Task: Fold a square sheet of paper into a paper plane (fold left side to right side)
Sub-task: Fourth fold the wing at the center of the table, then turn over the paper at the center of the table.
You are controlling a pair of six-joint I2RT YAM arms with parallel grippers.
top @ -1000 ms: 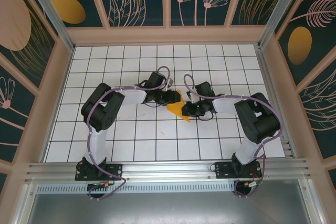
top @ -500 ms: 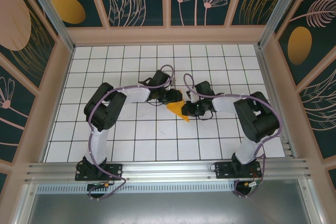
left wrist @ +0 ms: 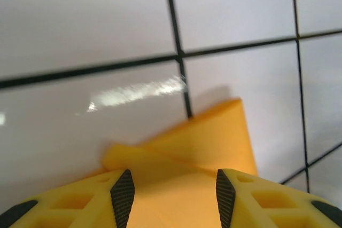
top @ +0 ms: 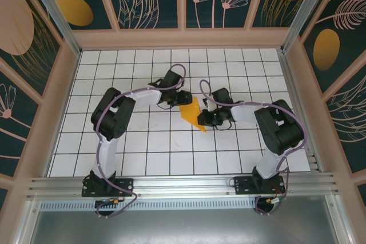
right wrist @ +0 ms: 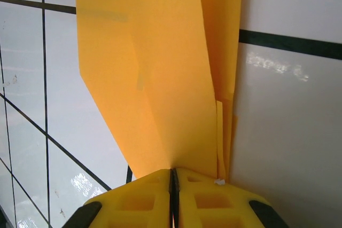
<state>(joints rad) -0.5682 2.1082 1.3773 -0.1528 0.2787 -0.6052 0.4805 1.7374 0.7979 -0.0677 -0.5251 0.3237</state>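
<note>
Orange-yellow paper sheet (top: 191,112), thin and single, lies partly folded into overlapping flaps on the white desk (top: 143,141), whose top is ruled with a black grid. It sits between the two sets of fingers. The left fingers (top: 182,99) stand at its far-left edge and the right fingers (top: 201,120) at its near-right edge. The two arms, one on each side, reach in toward it.

From the left wrist camera, the left fingers (left wrist: 173,198) are parted about halfway. They are two yellow plastic pieces, each faced with a black pad (left wrist: 122,198). The sheet (left wrist: 203,142) lies between and just beyond the fingertips, showing a pointed flap and a diagonal folded edge across it. Whether either pad touches the paper cannot be told.

From the right wrist camera, the right fingers (right wrist: 172,185), also two and yellow, are pressed together with no gap and pinch the sheet's edge at their tips. The sheet (right wrist: 149,78) extends away from these fingertips as one broad flap. Thinner layers, at least two, lie stacked just to the right of the broad flap. Black grid lines of the desk run on both sides of the fingers.
</note>
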